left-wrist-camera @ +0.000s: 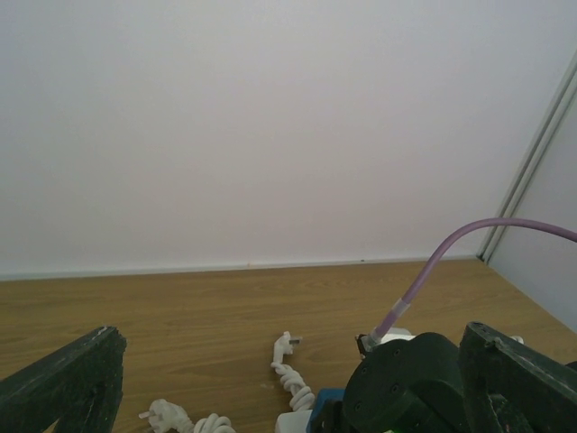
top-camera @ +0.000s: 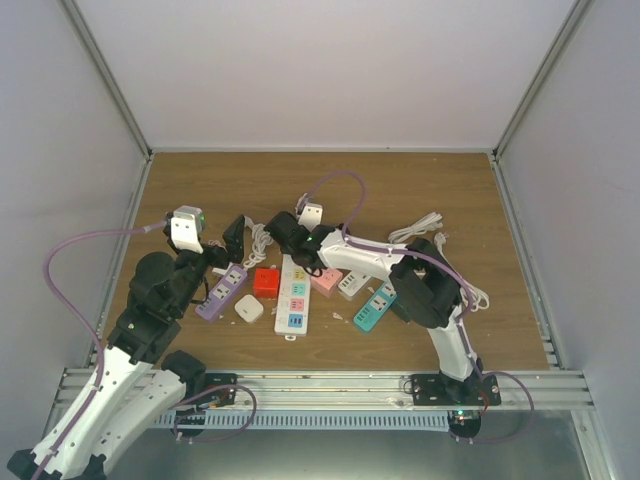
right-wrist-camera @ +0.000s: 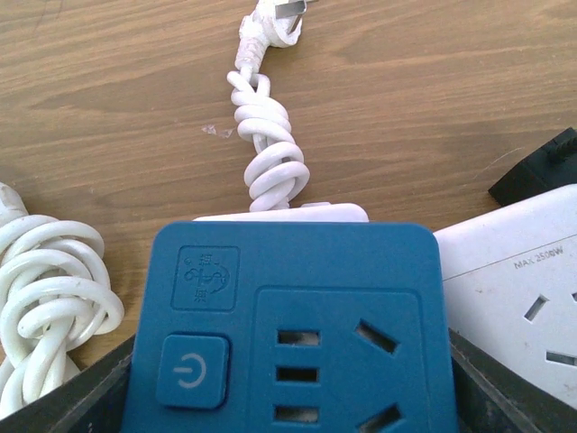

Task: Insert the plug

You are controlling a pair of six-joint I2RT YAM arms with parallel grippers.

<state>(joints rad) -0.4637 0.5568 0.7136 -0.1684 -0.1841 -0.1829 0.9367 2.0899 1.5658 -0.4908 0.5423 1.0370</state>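
Listener: Where does the plug lie?

Describer: The plug (right-wrist-camera: pixel 275 18) is white and lies flat on the wooden table (right-wrist-camera: pixel 451 108). It is straight ahead of the right gripper (right-wrist-camera: pixel 288 397), past the far end of the blue power strip (right-wrist-camera: pixel 297 307). Its coiled cord (right-wrist-camera: pixel 270 153) runs back toward that strip, so plug and cord lie roughly along the gripper's line of sight. The prongs point away and a little to the right.

Listener: What are the hands doing?

Describer: The right gripper's fingers (right-wrist-camera: pixel 54 397) press on both sides of the blue power strip, with its sockets facing the camera. The left gripper (left-wrist-camera: pixel 293 361) is spread wide and holds nothing. In its wrist view the plug sits on the table ahead, between its fingers, but well below and beyond them.

Listener: Which arm suits the plug?

Describer: Probably the left, since it is free and the plug lies in front of it. It would likely need to turn the prongs back toward the sockets. A white power strip (right-wrist-camera: pixel 523 298) lies just beside the blue one.
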